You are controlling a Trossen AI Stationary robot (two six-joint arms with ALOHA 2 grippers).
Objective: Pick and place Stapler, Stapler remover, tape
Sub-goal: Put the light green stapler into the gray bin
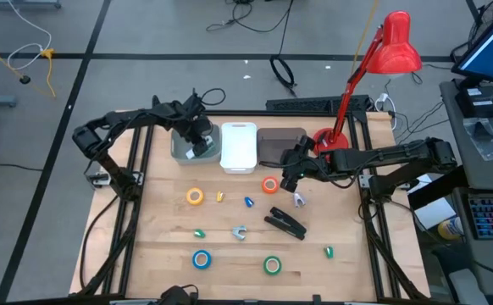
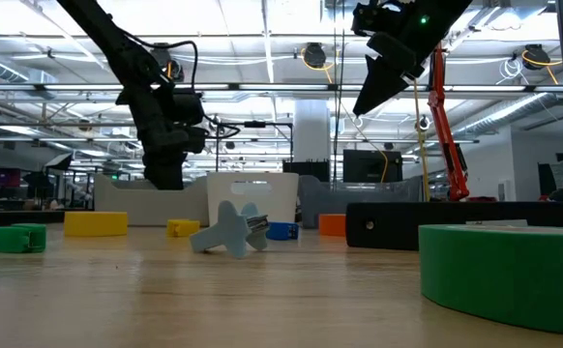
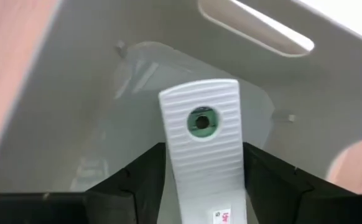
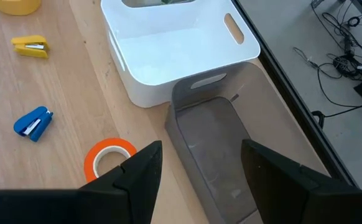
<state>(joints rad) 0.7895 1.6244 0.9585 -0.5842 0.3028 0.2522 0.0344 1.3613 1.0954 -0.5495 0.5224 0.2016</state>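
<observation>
Stapler (image 1: 286,223) lies black on the wooden table (image 1: 162,246), right of centre, untouched. Left gripper (image 1: 197,146) reaches into the grey bin (image 1: 179,149), a pale ribbed device between its partly spread fingers; contact unclear. Right gripper (image 1: 290,176) hangs partly open, empty, above the orange tape (image 1: 269,185) by the dark bin (image 1: 274,146). Yellow tape (image 1: 195,196), blue tape (image 1: 201,259) and green tape (image 1: 272,266) sit apart.

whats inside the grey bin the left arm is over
The left tool is in the grey bin, its fingers on either side of a pale ribbed device. What lies under the device and the tool is covered.
</observation>
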